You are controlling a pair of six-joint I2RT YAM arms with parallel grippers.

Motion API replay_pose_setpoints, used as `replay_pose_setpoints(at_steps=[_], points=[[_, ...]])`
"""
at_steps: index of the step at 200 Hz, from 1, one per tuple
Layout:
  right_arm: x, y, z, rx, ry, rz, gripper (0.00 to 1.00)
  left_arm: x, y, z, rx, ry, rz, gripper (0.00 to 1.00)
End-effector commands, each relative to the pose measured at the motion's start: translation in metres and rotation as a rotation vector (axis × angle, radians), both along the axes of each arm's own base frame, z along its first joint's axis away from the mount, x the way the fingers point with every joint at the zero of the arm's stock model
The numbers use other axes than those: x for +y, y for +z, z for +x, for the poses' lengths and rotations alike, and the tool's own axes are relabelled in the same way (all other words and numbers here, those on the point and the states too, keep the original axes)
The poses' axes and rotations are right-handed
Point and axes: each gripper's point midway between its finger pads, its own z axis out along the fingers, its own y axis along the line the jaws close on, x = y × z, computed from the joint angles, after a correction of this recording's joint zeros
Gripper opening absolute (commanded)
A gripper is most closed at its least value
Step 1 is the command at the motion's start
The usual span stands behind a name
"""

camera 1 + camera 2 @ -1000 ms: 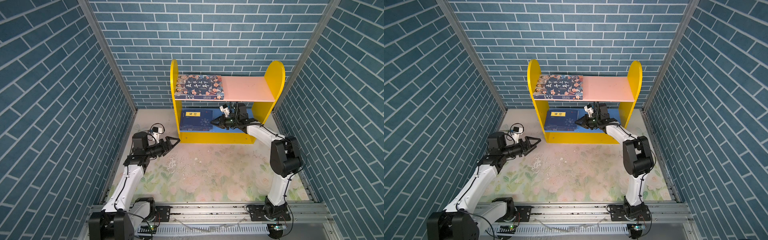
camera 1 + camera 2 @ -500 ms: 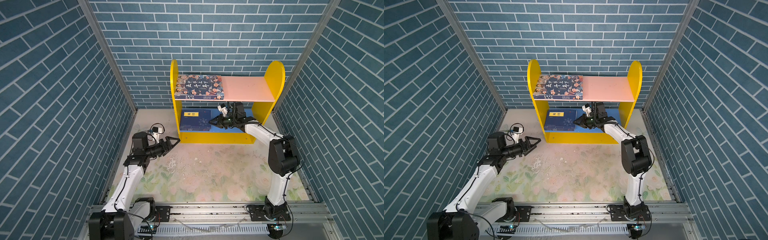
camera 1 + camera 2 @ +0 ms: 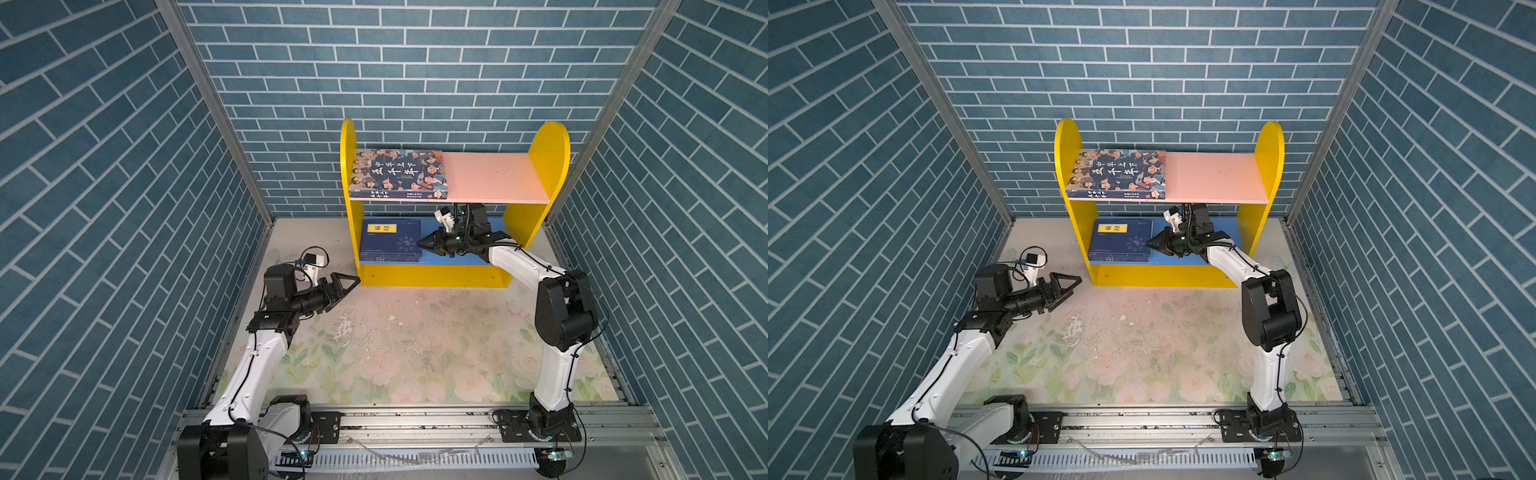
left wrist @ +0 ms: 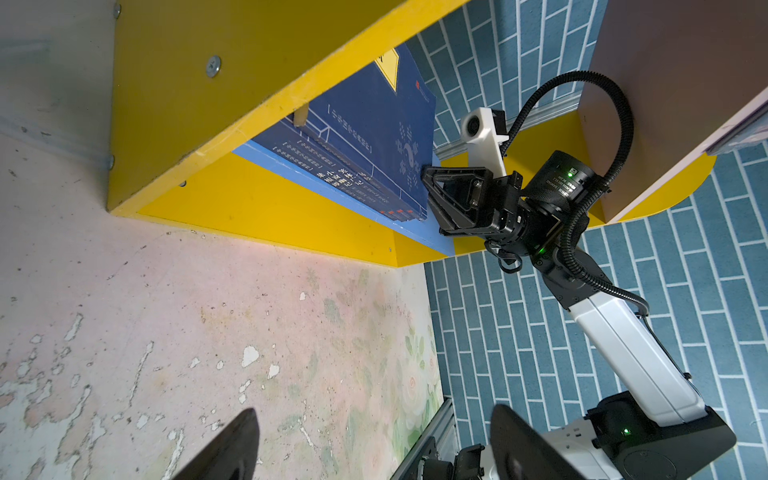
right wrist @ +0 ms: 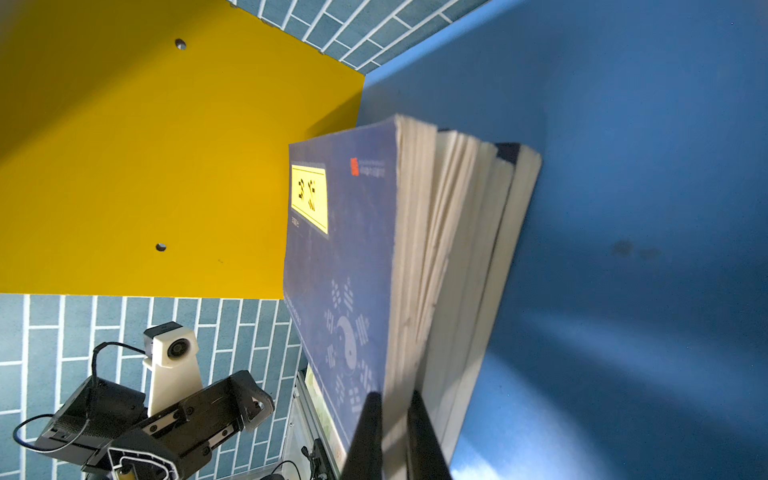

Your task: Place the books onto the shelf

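The right end effector point(image 3: 420, 245) reaches inside the shelf point(image 3: 548, 166), fingers pressed together, tip right up against the side edge of the navy stack point(image 3: 390, 243). That stack lies flat at the left end of the blue lower board point(image 3: 465, 259). Up top, the cartoon-face book point(image 3: 399, 172) lies flat at the left end of the pink upper board point(image 3: 490, 176). Over on the other side, the left end effector point(image 3: 347, 289) hovers above the table point(image 3: 415, 332), fingers spread wide, just outside the shelf's front left corner.
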Motion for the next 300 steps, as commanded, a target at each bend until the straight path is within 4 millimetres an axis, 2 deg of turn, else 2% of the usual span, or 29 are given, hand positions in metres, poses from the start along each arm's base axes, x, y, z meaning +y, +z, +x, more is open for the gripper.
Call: replay_pose_setpoints(at_steps=[1,124,179,206,236,300], points=[[0.009,-0.005,0.003,-0.074,0.023,-0.043,0.00,0.002,0.002,-0.001,-0.021,0.005,0.000,0.88],[0.021,-0.006,-0.002,-0.080,0.048,-0.058,0.00,0.002,0.003,0.000,-0.023,0.004,-0.003,0.89],[0.019,-0.008,-0.005,-0.084,0.048,-0.082,0.00,0.002,0.002,-0.001,-0.020,0.004,-0.004,0.89],[0.014,-0.005,-0.004,-0.106,0.023,-0.106,0.20,0.001,0.002,-0.001,-0.020,0.002,-0.005,0.88],[0.006,0.004,-0.002,-0.152,-0.019,-0.126,0.32,0.001,0.001,-0.002,-0.016,0.003,-0.005,0.89],[-0.009,0.025,0.002,-0.233,-0.103,-0.149,0.35,0.001,0.001,-0.003,-0.014,0.003,-0.005,0.89]])
